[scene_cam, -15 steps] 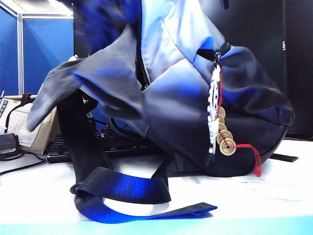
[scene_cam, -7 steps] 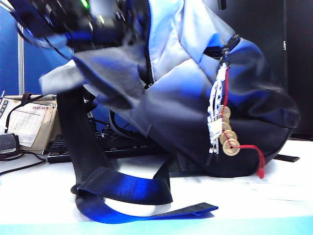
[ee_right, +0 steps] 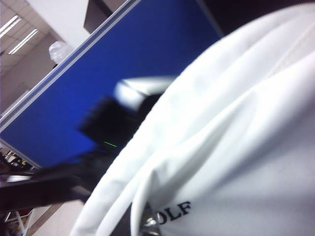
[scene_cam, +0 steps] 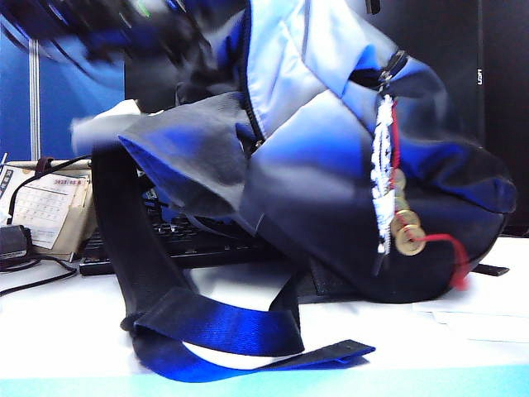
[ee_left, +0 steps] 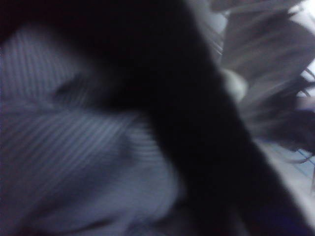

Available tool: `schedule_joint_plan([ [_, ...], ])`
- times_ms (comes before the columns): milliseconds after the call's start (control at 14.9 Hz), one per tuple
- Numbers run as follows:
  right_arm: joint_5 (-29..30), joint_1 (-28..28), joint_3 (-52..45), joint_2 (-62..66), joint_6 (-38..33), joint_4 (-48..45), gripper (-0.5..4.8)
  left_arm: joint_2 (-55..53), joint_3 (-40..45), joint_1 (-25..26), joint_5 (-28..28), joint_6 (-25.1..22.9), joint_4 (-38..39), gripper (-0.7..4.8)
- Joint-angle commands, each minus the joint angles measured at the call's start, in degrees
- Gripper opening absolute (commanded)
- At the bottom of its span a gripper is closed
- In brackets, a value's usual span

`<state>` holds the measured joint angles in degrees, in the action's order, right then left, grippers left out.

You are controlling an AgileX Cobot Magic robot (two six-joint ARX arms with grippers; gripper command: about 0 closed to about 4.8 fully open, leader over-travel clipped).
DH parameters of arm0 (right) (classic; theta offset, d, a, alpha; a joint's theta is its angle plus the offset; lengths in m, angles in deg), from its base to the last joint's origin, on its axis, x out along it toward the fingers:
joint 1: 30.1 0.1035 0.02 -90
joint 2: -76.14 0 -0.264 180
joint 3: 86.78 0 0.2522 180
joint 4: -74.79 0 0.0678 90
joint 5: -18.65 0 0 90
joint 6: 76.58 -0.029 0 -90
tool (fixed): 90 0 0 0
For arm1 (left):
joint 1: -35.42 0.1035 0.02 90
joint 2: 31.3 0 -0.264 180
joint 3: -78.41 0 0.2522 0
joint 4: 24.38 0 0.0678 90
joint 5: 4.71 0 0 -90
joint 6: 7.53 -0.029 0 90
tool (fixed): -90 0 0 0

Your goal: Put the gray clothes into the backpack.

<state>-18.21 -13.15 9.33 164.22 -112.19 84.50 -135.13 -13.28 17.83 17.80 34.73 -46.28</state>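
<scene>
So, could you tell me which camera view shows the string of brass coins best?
The exterior view: the coins hang in full sight against the backpack beside the white cord. The left wrist view shows only blurred ribbed fabric, the right wrist view shows white fabric and a blue partition; neither shows the coins.

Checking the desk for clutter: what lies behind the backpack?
Behind the backpack a black keyboard shows on the left, beside a desk calendar. A large black monitor shows further right.
</scene>
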Motion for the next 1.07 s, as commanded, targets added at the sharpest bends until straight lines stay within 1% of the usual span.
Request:
schedule_joint_plan([
  [67, -1.20, 0.24, 0.87, -0.87, 0.94, -4.09, -0.07, 6.27, -0.44, 4.07, -4.48, 2.43, -1.66, 4.71],
  [134, -2.05, 0.24, 0.87, -0.87, 1.27, -3.48, -0.07, 7.76, -0.44, 5.95, -5.90, 3.74, -1.68, 4.71],
  [335, -2.23, 0.24, 0.87, -0.87, 1.38, -3.50, -0.07, 10.27, -0.44, 11.13, -7.85, 6.45, -1.66, 4.71],
  [402, -2.25, 0.24, 0.87, -0.87, 1.38, -3.52, -0.07, 10.60, -0.44, 12.33, -10.12, 7.63, -1.64, 4.65],
  [469, -2.27, 0.24, 0.87, -0.87, 1.38, -3.54, -0.07, 10.67, -0.44, 13.42, -14.58, 9.18, -1.66, 4.48],
  [536, -2.73, 0.24, 0.87, -0.87, 1.38, -3.54, -0.07, 10.64, -0.44, 13.97, -18.08, 9.42, -1.29, 4.26],
  [603, -4.13, 0.24, 0.87, -0.87, 1.38, -3.43, -0.07, 10.73, -0.42, 14.73, -20.85, 9.46, 0.37, 4.20],
  [670, -5.11, 0.26, 0.87, -0.50, 1.38, -3.50, -0.07, 11.10, -0.42, 15.89, -20.68, 9.92, 0.22, 3.93],
  [736, -5.25, 0.50, 0.87, 0.20, 1.33, -3.58, -0.07, 11.89, -0.42, 16.76, -19.56, 10.80, -0.13, 3.78],
  [870, -5.27, 1.92, 0.87, 2.03, 1.25, -4.02, -0.07, 13.62, -0.42, 18.64, -18.25, 11.19, -0.31, 3.70],
  [937, -5.44, 4.66, 0.87, 3.39, 1.68, -5.44, -0.07, 14.67, -0.42, 19.30, -17.49, 11.50, -0.13, 3.70],
  [1004, -5.49, 5.66, 0.87, 4.74, 1.68, -7.69, 0.05, 15.89, -0.44, 20.09, -16.87, 12.24, -0.26, 3.70],
  [1071, -6.84, 7.45, 0.87, 7.28, 1.51, -10.10, 2.03, 17.46, -0.42, 20.61, -16.09, 12.24, -0.24, 3.70],
])
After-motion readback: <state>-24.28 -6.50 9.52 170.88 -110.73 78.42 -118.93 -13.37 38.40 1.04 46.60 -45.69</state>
